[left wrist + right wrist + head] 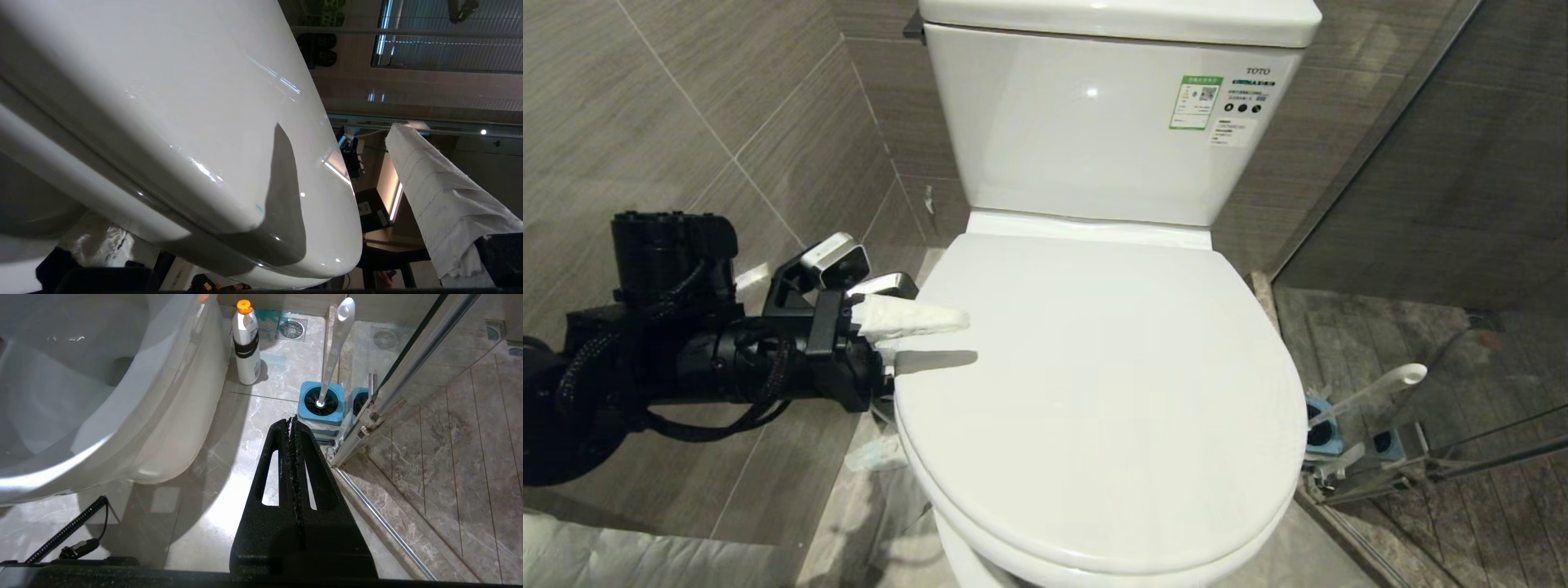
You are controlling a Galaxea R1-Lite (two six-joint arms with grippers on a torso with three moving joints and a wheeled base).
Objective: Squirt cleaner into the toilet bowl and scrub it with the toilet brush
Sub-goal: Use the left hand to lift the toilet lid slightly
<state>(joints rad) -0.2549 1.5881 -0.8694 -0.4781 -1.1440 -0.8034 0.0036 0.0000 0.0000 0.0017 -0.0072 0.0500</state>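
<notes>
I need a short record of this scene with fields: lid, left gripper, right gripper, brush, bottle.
lid: partly raised over the toilet bowl
left gripper: open, at the lid's left edge, one cloth-wrapped finger above the lid
right gripper: shut, empty, over the floor beside the toilet
brush: standing in its blue holder by the glass door
bottle: white, orange cap, upright on the floor by the toilet

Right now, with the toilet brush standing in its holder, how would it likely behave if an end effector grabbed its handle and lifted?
The toilet brush would probably feel light, since its handle is long and thin. The glossy handle may slip. The small square holder might lift or tip along with it, as the bristle head sits snugly inside.
</notes>
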